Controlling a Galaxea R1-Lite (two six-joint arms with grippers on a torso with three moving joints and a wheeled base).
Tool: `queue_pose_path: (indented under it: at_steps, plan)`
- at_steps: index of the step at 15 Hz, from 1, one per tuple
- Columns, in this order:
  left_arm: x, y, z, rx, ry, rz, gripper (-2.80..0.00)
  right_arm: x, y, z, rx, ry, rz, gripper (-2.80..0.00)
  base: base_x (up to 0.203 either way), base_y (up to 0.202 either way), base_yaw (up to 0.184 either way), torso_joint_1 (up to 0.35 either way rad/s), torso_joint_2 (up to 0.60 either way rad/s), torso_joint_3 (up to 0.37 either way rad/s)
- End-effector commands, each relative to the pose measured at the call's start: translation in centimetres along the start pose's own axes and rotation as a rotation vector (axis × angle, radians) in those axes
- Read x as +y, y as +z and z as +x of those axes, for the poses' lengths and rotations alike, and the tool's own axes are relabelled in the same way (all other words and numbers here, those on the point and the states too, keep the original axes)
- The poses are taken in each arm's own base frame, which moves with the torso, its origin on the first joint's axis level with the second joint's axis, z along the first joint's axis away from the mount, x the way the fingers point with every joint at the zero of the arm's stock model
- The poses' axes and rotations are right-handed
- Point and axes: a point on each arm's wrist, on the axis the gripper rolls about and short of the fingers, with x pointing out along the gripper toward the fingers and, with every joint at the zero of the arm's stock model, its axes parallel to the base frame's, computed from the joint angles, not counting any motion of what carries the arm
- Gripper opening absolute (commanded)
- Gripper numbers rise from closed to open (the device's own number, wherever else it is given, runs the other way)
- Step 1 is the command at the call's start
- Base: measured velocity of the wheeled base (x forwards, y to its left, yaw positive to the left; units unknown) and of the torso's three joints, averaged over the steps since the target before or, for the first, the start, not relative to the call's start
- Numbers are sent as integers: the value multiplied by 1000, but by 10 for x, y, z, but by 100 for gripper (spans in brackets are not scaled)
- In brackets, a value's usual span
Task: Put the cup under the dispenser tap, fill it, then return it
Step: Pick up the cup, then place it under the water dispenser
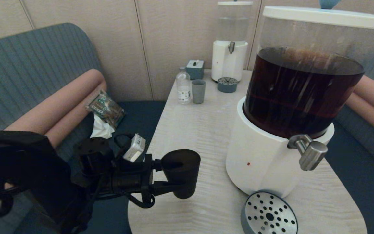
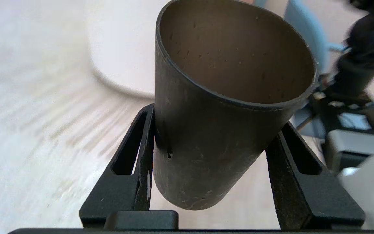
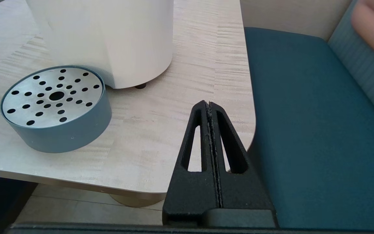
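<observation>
Head view: the black cup [image 1: 181, 172] is pinched upright by the left end effector [image 1: 161, 177] above the worktop [image 1: 200, 130], ready for the dispenser tap [image 1: 308, 151]. The right end effector [image 3: 210, 107] is pressed together, parked.

Left gripper [image 1: 169, 175] level, fingers [image 2: 141, 156] clamped; right gripper [image 3: 210, 107] parked, fingers together

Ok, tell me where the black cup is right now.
In the head view the cup sits clamped in the left gripper above the table's left edge, left of the big dispenser.
</observation>
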Motion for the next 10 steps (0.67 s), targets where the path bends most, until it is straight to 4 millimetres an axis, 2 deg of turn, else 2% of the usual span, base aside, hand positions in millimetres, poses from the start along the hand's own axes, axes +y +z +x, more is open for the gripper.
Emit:
queue_pose_path:
  at_steps: [1, 2, 4, 7, 10]
  plan:
    - [-22, 34, -11, -49, -12, 84, -280, 0, -2, 1, 8, 1, -1, -280, 0, 0, 0, 0, 0, 0]
    - [-34, 44, -10, -63, -33, 91, -280, 0, -2, 1, 8, 1, -1, -280, 0, 0, 0, 0, 0, 0]
    - [-50, 48, 7, -72, -109, 78, -280, 0, -2, 1, 8, 1, -1, -280, 0, 0, 0, 0, 0, 0]
    - [-55, 53, 41, -103, -163, 102, -280, 0, -2, 1, 8, 1, -1, -280, 0, 0, 0, 0, 0, 0]
    - [-59, 42, 78, -102, -202, 73, -280, 0, -2, 1, 8, 1, -1, -280, 0, 0, 0, 0, 0, 0]
